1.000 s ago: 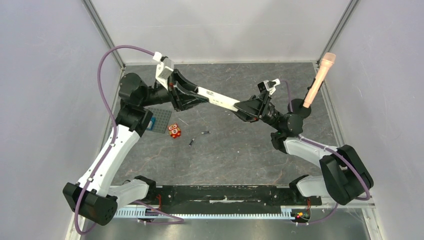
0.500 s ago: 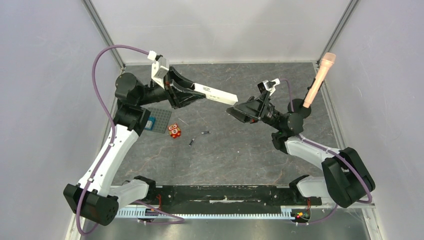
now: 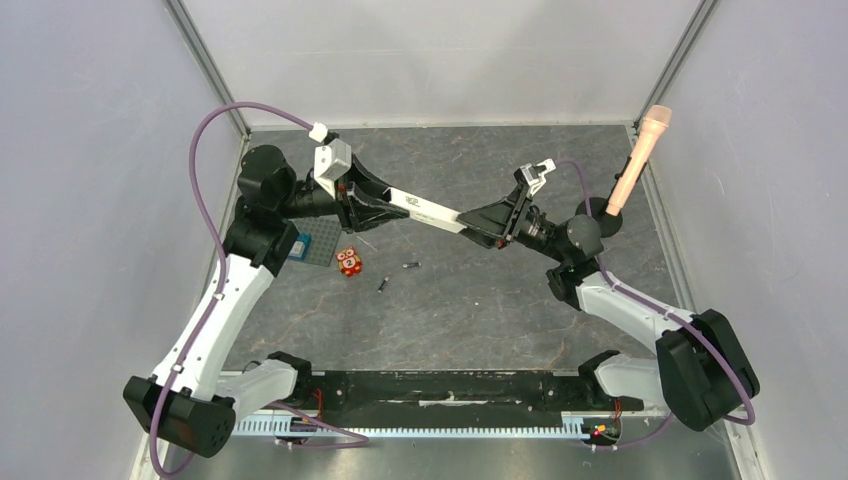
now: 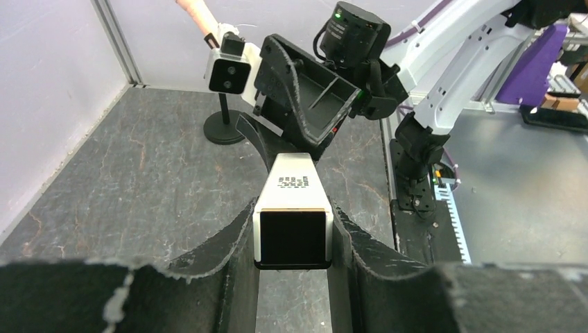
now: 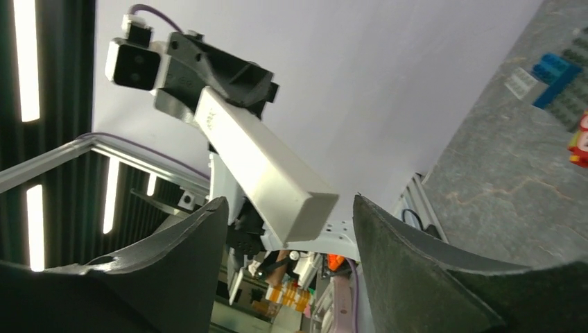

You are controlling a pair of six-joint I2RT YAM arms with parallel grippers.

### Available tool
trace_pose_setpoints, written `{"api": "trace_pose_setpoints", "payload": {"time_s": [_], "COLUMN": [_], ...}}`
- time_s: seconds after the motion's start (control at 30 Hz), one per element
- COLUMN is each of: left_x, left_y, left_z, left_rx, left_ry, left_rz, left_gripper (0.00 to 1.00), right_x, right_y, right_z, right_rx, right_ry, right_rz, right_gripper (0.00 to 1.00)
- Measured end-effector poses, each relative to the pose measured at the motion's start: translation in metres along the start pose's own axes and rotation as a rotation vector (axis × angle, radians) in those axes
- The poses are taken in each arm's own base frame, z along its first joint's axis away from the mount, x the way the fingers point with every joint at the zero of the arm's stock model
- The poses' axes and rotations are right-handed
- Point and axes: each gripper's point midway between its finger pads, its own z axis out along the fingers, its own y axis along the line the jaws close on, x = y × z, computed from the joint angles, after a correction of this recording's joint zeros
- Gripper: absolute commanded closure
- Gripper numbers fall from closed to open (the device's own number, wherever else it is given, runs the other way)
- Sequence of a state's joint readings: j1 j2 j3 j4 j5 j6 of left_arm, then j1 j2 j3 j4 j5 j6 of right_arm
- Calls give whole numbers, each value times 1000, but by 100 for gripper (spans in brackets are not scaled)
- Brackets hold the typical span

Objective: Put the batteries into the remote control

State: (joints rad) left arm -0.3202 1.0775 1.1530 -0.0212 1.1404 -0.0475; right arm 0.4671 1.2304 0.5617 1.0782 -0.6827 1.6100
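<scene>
My left gripper [image 3: 372, 203] is shut on one end of the white remote control [image 3: 428, 210] and holds it in the air above the table, pointing right. In the left wrist view the remote [image 4: 294, 182] sits clamped between both fingers, its dark end face toward the camera. My right gripper [image 3: 487, 217] is open, with its jaws on either side of the remote's far end. In the right wrist view that end [image 5: 277, 182] lies between the spread fingers with gaps on both sides. Two small dark batteries [image 3: 409, 266] [image 3: 383, 284] lie on the table below.
A red-orange owl toy [image 3: 349, 261] and a grey studded plate [image 3: 319, 242] with a blue brick lie under the left arm. A pink microphone [image 3: 638, 155] stands on a black base [image 3: 598, 214] at the back right. Side walls stand close on both sides.
Half a second ago the remote's tip was clear of the right gripper. The right gripper has tilted up, so its open jaws now flank the tip. The left gripper has shifted slightly down.
</scene>
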Motion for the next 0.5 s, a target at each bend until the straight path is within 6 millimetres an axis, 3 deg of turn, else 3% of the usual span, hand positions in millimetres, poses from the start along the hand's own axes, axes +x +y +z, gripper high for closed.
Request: {"api": "trace_pose_setpoints", "payload": {"time_s": [0.2,0.33,0.5], "left_x": [7,15,22], "left_y": [-4,-4,-4], "left_z": [-2,-3,-4], "left_rx": [17,20,14], "left_ry": [23,44,64], "left_rz": [18,19,6], "left_gripper": [98,98,98], "right_x": [-3,-4,-3], "right_y": [-21,-25,-33], "right_z": [4,5,4], "right_rx": [111,161,204], "right_ry": [11,20,35], "right_rz": [-25,-75,-89], "right_gripper": [47,59,63]}}
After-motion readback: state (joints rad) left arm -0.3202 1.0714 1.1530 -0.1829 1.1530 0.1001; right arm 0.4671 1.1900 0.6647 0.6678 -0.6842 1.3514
